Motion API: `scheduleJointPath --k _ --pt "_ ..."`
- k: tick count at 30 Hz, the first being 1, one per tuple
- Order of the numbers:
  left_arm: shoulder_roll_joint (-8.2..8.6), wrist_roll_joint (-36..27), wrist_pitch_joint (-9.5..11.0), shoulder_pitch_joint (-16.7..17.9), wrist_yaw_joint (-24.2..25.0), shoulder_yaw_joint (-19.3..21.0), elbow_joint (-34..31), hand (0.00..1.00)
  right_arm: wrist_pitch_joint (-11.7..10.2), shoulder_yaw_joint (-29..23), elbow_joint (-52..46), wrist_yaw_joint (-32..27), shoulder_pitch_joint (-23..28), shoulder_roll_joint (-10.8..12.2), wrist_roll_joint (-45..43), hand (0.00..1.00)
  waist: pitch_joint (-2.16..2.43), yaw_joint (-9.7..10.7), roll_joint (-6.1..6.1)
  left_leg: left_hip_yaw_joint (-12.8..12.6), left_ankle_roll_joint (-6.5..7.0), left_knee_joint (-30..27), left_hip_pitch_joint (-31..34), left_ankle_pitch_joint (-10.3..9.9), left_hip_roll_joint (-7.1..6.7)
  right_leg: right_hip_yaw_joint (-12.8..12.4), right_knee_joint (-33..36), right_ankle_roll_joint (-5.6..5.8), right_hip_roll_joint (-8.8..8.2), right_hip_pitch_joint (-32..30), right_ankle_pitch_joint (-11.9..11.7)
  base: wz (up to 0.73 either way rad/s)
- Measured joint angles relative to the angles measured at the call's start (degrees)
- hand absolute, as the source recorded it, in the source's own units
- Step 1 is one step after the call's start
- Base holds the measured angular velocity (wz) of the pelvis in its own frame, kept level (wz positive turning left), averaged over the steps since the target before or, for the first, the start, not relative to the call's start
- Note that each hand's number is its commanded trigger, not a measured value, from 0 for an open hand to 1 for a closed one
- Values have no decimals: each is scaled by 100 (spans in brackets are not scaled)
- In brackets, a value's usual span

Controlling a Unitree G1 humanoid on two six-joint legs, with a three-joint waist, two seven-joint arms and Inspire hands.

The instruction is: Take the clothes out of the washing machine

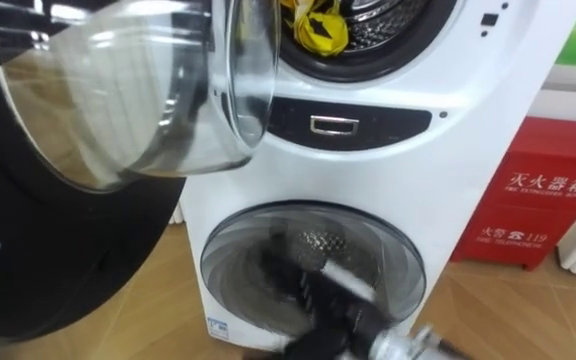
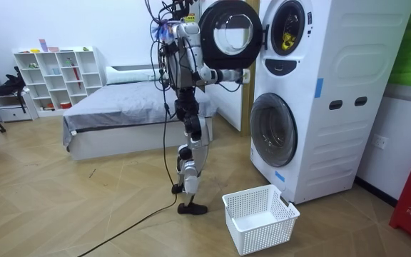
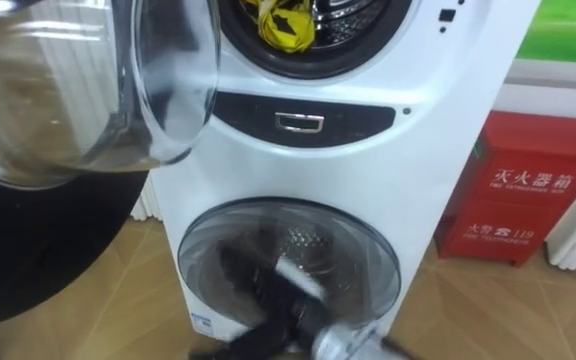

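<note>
Your right hand (image 1: 313, 292) hangs low, in front of the closed lower door (image 1: 258, 240). Can't tell if the fingers are spread or curled, and can't make out anything in it. Up & left of the hand, the upper door (image 1: 138, 100) is swung wide w/ its glass bowl toward you, which is why the drum mouth is clear. On the floor below the hand, a white basket (image 2: 259, 218) sits empty, prob. parked there for the drop. Furthest, above & beyond the hand, the yellow cloth (image 1: 318, 28) lies at the lip of the upper drum (image 1: 388, 25), untouched. It looks like the easiest first grab.
</note>
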State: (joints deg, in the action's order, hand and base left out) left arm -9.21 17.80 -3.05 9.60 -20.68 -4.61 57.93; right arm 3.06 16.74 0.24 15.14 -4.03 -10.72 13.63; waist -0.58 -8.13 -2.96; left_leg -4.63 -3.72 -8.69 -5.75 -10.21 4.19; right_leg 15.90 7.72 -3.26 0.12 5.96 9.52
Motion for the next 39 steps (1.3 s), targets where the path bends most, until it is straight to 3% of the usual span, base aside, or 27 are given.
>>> scheduleJointPath --k 5,10,15,22,28,30,32,34,36,38,39 --pt "19 48 62 176 -4 361 22 0 -72 -705 -353 -353 -50 -101 241 0 37 63 -59 -9 0 17 -71 0 -1 -34 1 0 5 14 0 -4" --pt "9 42 63 283 -7 450 22 0 -175 -1137 -550 -709 -219 -311 245 0 32 182 -51 -95 0 30 -94 0 10 -83 11 -1 10 3 -1 -5" --pt "3 96 63 342 4 451 42 0 -223 -1180 -566 -871 -460 -379 256 0 29 193 -80 -140 0 30 -82 0 14 -156 7 0 19 -12 0 -8" --pt "6 282 27 342 7 453 72 0 -251 -1173 -607 -942 -722 -373 424 0 37 144 -213 -141 0 23 -82 0 18 -171 24 0 47 -36 0 0" --pt "35 310 -91 323 8 565 174 0 -249 -1164 -647 -902 -722 -374 331 0 20 115 -213 -149 -4 -256 -63 -5 46 -171 122 -17 50 24 11 -2" --pt "34 309 -115 256 12 566 176 0 -248 -1144 -647 -891 -726 -375 327 0 11 52 -229 -146 -11 -667 99 -54 67 -173 230 -72 30 4 59 -10" --pt "30 308 -172 193 15 579 177 0 -244 -1116 -646 -887 -729 -375 327 0 -38 -37 -164 -125 -21 -1639 471 -247 222 -214 502 -185 48 -37 232 -15" --pt "11 301 -182 214 20 592 182 0 -242 -1105 -649 -899 -730 -374 242 0 -46 -97 -158 -45 -27 -2175 721 -293 307 -309 663 -268 120 -44 379 -2" --pt "9 299 -193 254 67 589 166 0 -242 -1118 -650 -976 -744 -389 189 0 -36 -110 -174 76 -12 -2426 943 -348 277 -359 834 -386 163 -49 546 13" --pt "16 300 -204 253 141 558 145 0 -234 -1112 -646 -1062 -807 -397 248 0 -39 -182 -188 5 -9 -2282 1322 -349 159 -451 949 -440 202 -95 625 -7" --pt "28 299 -205 262 142 562 145 0 -209 -1099 -638 -1063 -920 -398 258 0 -40 -324 -190 -40 -1 -2007 1564 -304 47 -523 958 -457 213 -93 633 -39"
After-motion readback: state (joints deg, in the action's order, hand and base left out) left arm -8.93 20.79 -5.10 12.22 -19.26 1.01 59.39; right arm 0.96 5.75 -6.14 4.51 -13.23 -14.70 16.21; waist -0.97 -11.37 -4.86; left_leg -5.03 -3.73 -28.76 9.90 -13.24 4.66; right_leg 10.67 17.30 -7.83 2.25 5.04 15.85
